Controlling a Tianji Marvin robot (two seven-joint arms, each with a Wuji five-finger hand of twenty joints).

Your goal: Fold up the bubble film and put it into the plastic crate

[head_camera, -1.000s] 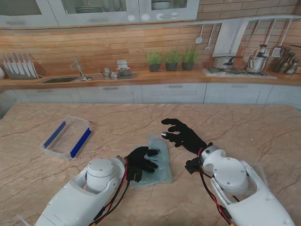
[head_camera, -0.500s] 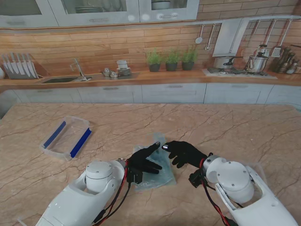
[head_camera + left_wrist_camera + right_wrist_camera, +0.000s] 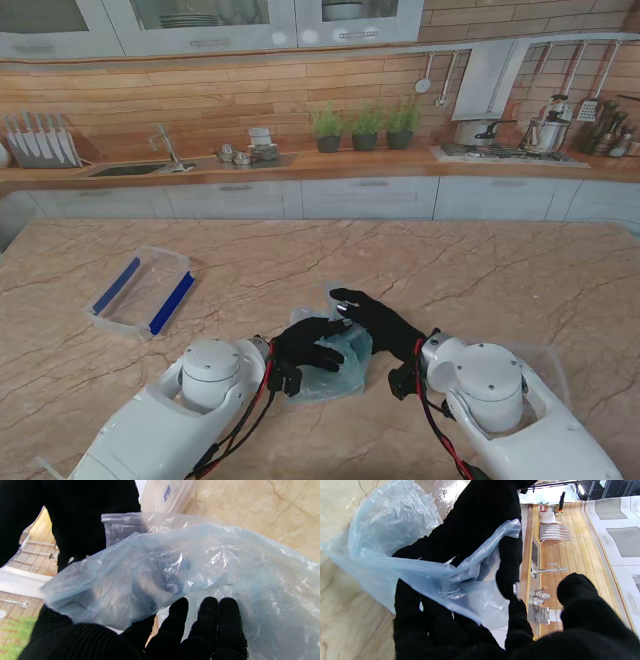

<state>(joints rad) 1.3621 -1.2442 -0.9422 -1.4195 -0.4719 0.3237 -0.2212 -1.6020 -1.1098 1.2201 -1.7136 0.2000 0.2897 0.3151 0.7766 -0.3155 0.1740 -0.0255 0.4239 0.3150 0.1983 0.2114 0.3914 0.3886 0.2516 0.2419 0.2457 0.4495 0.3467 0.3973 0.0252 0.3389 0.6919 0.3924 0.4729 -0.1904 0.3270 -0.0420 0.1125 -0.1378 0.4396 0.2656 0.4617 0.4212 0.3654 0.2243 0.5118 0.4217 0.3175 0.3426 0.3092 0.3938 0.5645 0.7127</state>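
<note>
Bubble film (image 3: 335,362): a pale blue, half-gathered bundle is seen on the marble table (image 3: 520,270), close in front of the robot, between the two black hands.
Left hand (image 3: 312,343): fingers are part open and rested against the near side of the film, and the sheet is not gripped; in the left wrist view the fingertips (image 3: 208,615) are seen pressed against the plastic.
Right hand (image 3: 372,320): it is laid over the far, right side of the film with fingers and thumb well apart, so the film is judged to be touched but not gripped by it.
Plastic crate (image 3: 142,291): a clear box with blue strips is set well apart to the left, with nothing visible in it.
Risk, unfolding: the springy sheet may be released into a loose heap if either hand is lifted before the fold is pressed flat.
Risk, slipping: the slick plastic could be pulled from one hand if the hands are drawn apart.
Risk, carrying: a bulky bundle might be snagged on the crate rim.
Hidden: the fold line and the number of layers cannot be made out.
</note>
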